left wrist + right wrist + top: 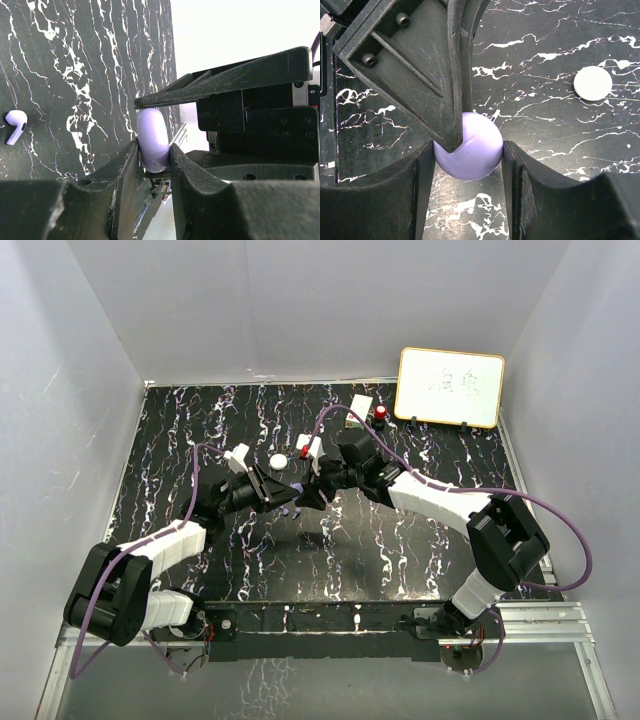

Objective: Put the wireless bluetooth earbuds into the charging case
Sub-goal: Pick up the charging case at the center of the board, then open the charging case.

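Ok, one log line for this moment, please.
left gripper: grips purple case | right gripper: grips purple case | purple earbud: lying on table

A black tabletop [250, 570] veined with white marbling spreads beneath the left gripper [288, 498] and the right gripper [312, 490], which meet near its middle. Well beyond the right gripper, toward the far right corner, a yellow-framed whiteboard [450, 387] bearing handwritten marks leans upright on small black feet. Between that gripper and the board, nearer the board, stands a red knob [381, 413]. Pale walls [90, 420] enclose the table, well apart from the left gripper. An aluminium rail [540, 625] runs along the near edge, in front of both.
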You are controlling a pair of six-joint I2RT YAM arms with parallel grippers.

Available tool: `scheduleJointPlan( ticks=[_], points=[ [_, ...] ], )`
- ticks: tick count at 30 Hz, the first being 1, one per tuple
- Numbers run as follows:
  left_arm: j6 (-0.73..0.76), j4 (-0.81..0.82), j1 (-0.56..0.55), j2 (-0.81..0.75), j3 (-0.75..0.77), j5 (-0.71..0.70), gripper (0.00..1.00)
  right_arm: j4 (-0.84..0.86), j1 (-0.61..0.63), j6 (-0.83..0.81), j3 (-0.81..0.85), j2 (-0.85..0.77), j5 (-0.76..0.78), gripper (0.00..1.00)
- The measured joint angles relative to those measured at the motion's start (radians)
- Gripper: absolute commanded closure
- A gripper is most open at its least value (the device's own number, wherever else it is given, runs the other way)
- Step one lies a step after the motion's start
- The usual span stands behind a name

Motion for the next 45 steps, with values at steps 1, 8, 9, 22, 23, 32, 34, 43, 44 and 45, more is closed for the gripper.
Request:
scheduleJointPlan(
  ticks=[1,8,9,22,23,32,34,43,44,45],
  points=[
    [0.0,0.0,0.0,0.0,0.0,0.0,1.0,0.0,0.0,0.0,0.001,0.001,0.0,0.76],
    [-0.001,-0.002,-0.001,0.0,0.001,-0.016,1.0,-0.001,0.0,0.006,0.008,0.006,0.014,0.42],
    [0.002,-0.007,-0.001,0.0,0.002,-0.023,1.0,0.0,0.0,0.01,0.008,0.006,0.018,0.39],
    [-0.006,0.033,0.069,0.056,0.08,-0.033,1.0,0.073,-0.105,0.148,-0.198,-0.351,0.196,0.03],
    [-0.013,0.05,0.074,0.069,0.08,-0.027,1.0,0.085,-0.106,0.175,-0.21,-0.369,0.237,0.03],
    [-0.175,0.404,0.081,0.284,0.06,0.083,1.0,0.106,-0.109,0.421,-0.217,-0.302,0.444,0.02],
    [-0.22,0.5,0.081,0.333,0.054,0.109,1.0,0.106,-0.11,0.468,-0.217,-0.272,0.459,0.02],
    [-0.284,0.644,0.081,0.386,0.055,0.196,1.0,0.115,-0.11,0.583,-0.206,-0.251,0.47,0.02],
    [-0.279,0.64,0.081,0.382,0.055,0.2,1.0,0.117,-0.11,0.594,-0.203,-0.251,0.469,0.02],
    [-0.271,0.628,0.081,0.374,0.055,0.204,1.0,0.122,-0.11,0.602,-0.201,-0.251,0.468,0.02]
  ],
)
